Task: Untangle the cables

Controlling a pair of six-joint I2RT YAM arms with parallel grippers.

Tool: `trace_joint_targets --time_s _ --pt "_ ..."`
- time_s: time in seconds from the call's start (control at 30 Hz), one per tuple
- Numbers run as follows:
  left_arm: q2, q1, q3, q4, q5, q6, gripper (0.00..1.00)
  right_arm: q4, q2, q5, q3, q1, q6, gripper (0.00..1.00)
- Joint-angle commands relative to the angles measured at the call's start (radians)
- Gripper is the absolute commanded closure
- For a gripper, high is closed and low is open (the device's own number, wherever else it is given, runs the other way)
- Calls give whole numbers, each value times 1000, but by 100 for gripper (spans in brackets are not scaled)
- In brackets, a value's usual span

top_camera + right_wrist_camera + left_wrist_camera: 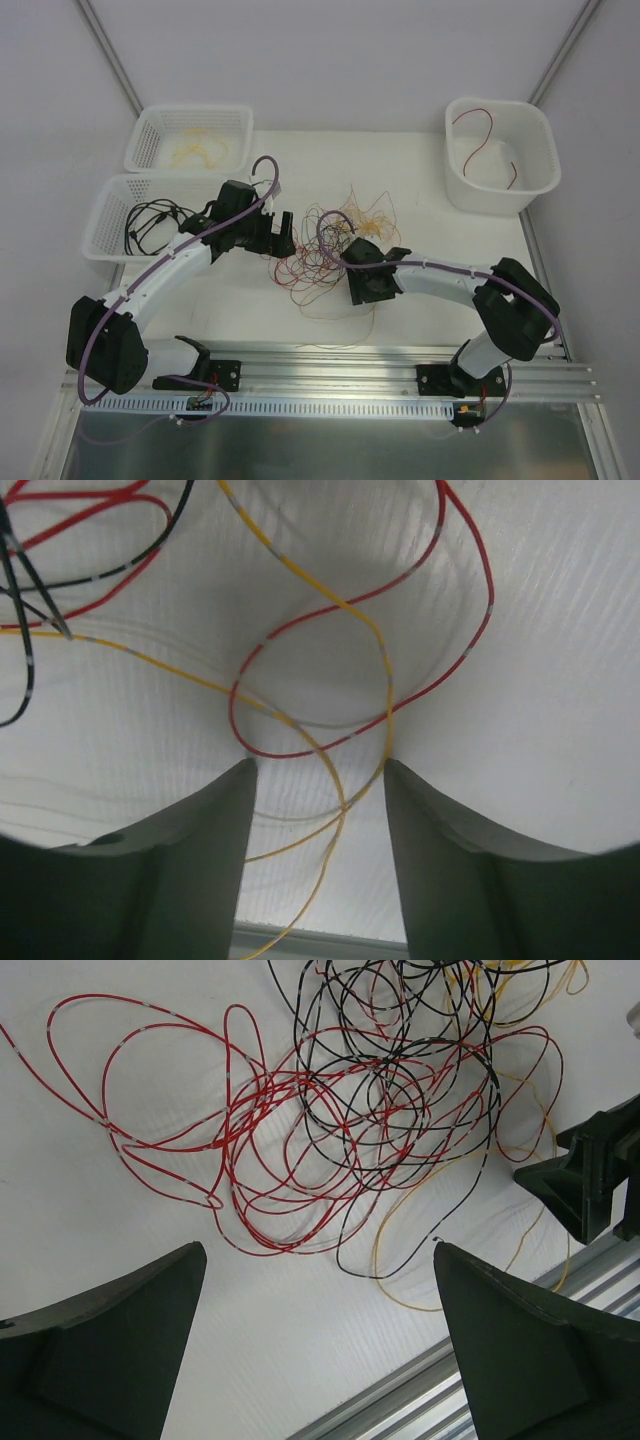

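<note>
Far left, two white perforated plastic baskets. The rear basket holds pale yellow strands, and the nearer basket holds a bundle of black cable.

Moving in, the left tool hovers above the white counter at the tangle's left edge. Its two dark fingers are spread wide, with nothing between them.

Centre stage, the tangle of thin red, black and yellow-orange cables lies loose on the counter between the two arms. In the left wrist view, red loops sprawl to the left, black coils stack over them in the middle, and yellow trails off right.

Next, the right tool sits low at the tangle's near right side, fingers partly spread with a clear gap. A yellow-orange strand runs through that gap, and a red loop lies just ahead of the tips. Neither one is pinched.

Far right, a white rounded plastic tub holds a red wire.
</note>
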State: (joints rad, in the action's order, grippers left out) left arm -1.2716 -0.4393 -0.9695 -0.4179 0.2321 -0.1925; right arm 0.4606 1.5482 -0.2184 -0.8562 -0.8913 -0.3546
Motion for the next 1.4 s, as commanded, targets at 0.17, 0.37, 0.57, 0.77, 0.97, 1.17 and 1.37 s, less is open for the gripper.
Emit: trace_joint_targets --time_s 0.17,0.37,0.57,0.77,0.97,1.17,1.37 --pt "26 -4 -1 -13 3 34 1 -43 116 11 -66 57 6 62" --pt "21 -4 -1 -16 -2 34 1 -51 139 -12 -118 179 71 99" --pt "11 -4 -1 -16 0 36 1 -43 87 33 -246 380 154 99" --pt "17 -4 2 -19 -14 39 1 45 9 36 -438 496 238 99" --pt "20 -3 -1 -18 -5 36 1 118 -213 -19 -481 512 289 99" --pt "20 -4 2 -18 3 31 1 147 -480 -113 -411 529 290 99" --pt "23 -4 5 -18 7 30 1 265 -663 -226 -235 594 207 96"
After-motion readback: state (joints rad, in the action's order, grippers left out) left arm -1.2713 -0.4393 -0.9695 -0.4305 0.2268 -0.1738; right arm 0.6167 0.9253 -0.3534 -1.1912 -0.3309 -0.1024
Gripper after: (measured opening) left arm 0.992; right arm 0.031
